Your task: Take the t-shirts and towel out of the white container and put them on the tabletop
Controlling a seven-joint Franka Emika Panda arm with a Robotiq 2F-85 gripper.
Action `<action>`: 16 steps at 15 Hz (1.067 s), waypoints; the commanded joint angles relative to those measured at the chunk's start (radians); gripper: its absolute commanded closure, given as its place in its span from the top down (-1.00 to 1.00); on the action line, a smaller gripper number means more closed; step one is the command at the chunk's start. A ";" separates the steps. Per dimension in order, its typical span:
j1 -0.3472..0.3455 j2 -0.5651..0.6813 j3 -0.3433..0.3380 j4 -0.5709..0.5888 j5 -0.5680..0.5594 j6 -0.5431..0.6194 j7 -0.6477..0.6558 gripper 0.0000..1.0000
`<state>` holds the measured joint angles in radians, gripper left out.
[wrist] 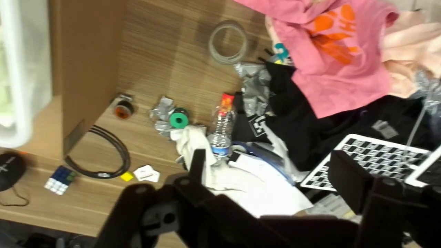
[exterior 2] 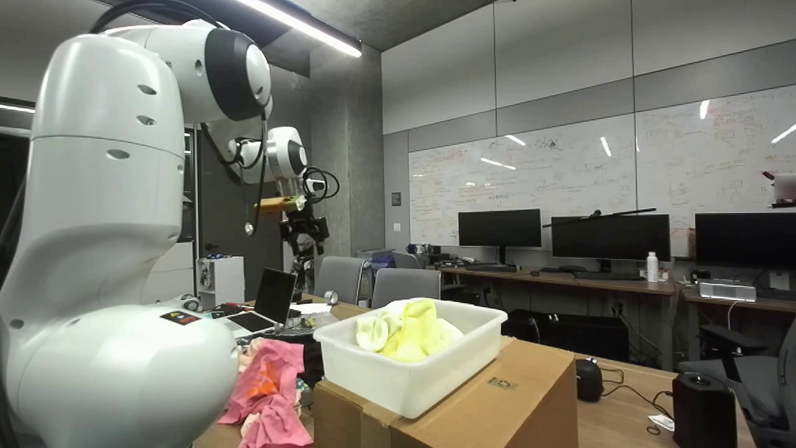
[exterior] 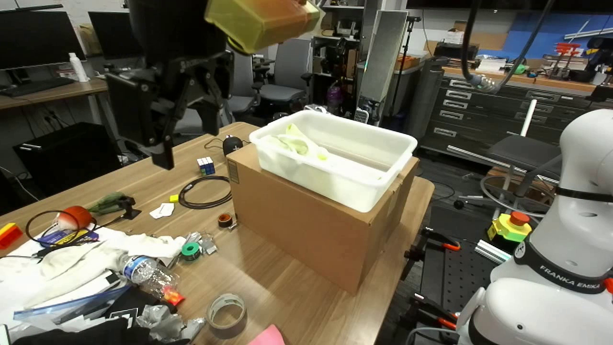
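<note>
The white container (exterior: 306, 175) sits on a cardboard box in both exterior views (exterior 2: 404, 379); its edge shows at the left of the wrist view (wrist: 20, 69). A pale yellow-green cloth (exterior: 297, 141) lies bunched inside; it is bright yellow and white in an exterior view (exterior 2: 413, 330). A pink t-shirt with an orange print (wrist: 337, 44) lies on the tabletop (wrist: 155, 51) pile, also seen in an exterior view (exterior 2: 273, 373). My gripper (wrist: 271, 167) (exterior: 187, 139) is open and empty, high above the table and apart from the container. Which cloth is the towel I cannot tell.
The cardboard box (exterior: 297, 230) raises the container. Near it lie a tape roll (wrist: 228, 42), cable (wrist: 117, 148), Rubik's cube (wrist: 60, 179), plastic bottle (wrist: 222, 131), off-white cloth (wrist: 193, 144), black cloth (wrist: 293, 137) and laptop (exterior 2: 277, 295).
</note>
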<state>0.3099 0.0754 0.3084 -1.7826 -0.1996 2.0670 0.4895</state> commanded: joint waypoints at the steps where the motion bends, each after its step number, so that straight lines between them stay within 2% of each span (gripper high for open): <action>1: -0.019 -0.071 -0.056 -0.094 -0.133 -0.012 0.121 1.00; 4: -0.063 -0.124 -0.097 -0.183 -0.173 -0.012 0.224 0.99; 8: -0.132 -0.192 -0.137 -0.279 -0.136 -0.037 0.294 1.00; 12: -0.189 -0.235 -0.167 -0.344 -0.075 -0.050 0.264 1.00; 16: -0.222 -0.242 -0.200 -0.382 0.025 -0.034 0.128 1.00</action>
<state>0.1064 -0.1349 0.1321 -2.1294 -0.2448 2.0204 0.7231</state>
